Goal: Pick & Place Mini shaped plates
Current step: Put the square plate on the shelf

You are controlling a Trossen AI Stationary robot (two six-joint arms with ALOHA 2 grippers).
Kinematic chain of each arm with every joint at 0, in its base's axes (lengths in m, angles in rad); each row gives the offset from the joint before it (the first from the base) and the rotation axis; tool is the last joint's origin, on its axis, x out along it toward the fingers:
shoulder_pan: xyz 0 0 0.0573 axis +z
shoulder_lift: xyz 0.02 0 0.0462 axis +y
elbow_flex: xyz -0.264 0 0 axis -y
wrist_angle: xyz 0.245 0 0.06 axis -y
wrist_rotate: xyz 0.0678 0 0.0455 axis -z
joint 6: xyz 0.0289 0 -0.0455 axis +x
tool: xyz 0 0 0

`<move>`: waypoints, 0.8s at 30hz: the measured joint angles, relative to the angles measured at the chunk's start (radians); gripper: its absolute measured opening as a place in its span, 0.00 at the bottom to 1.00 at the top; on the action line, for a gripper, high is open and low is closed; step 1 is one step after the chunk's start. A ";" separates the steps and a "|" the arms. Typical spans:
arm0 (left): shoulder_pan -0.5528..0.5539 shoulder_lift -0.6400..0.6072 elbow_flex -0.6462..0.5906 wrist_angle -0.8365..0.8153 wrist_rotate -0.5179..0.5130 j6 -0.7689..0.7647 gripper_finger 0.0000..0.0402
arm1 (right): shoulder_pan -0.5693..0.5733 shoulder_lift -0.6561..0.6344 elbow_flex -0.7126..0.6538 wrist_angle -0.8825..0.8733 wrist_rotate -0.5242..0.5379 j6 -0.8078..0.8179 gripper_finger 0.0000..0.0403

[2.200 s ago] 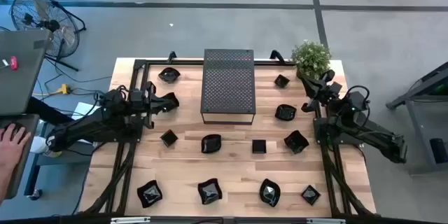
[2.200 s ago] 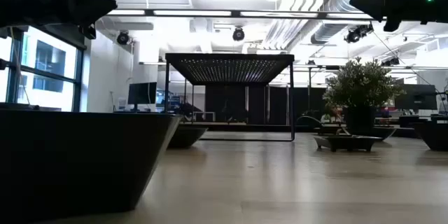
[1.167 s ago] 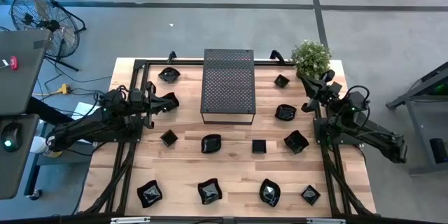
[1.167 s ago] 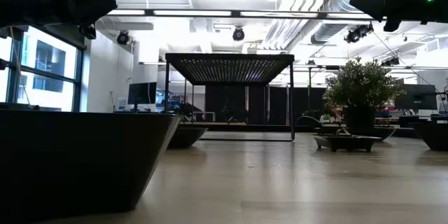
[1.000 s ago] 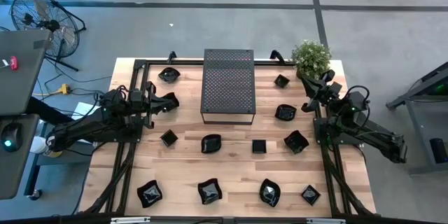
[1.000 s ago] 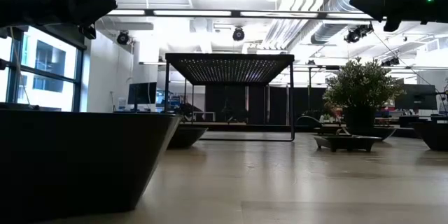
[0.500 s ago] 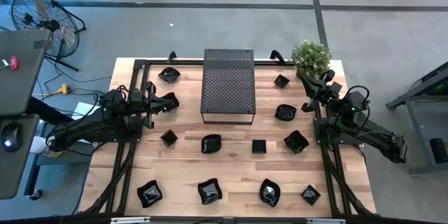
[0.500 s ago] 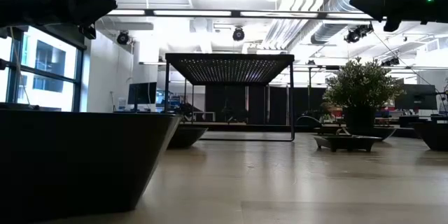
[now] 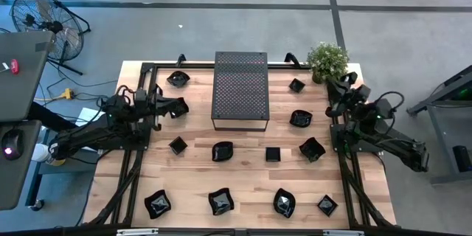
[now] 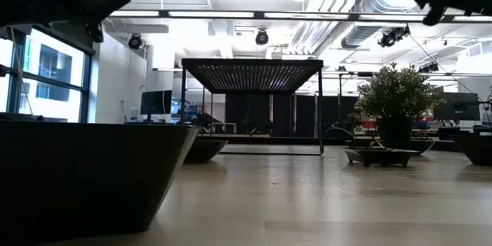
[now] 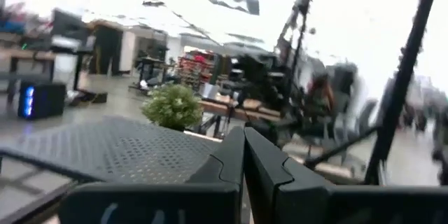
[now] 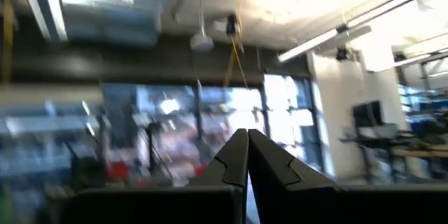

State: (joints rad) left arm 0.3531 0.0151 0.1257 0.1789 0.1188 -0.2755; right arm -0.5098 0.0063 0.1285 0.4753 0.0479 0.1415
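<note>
Wooden table (image 9: 243, 173), twelve glossy black plates (image 9: 223, 150) spread over it, none held; perforated box (image 9: 240, 88) at back centre; plant (image 9: 327, 59) at back right corner.
Left gripper (image 9: 181, 106): fingers pressed together, empty, raised over the left edge; nearest plate (image 9: 178, 78) just beyond the tips toward the table centre, another (image 9: 178, 144) near on the front side; box well ahead of the tips.
Right gripper (image 9: 341, 82): fingers pressed together, empty, raised beside the plant; small plate (image 9: 296, 85) and round plate (image 9: 300, 118) near, toward table centre.
Fan (image 9: 40, 16) on the floor, far left.
</note>
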 joint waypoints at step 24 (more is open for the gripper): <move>0.000 0.000 0.000 0.004 -0.004 -0.196 0.00 | 0.354 0.661 0.705 -0.803 0.161 0.236 0.00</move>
State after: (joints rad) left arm 0.3534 0.0151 0.1259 0.1829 0.1144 -0.4717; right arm -0.1560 0.6668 0.8339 -0.3273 0.2094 0.3771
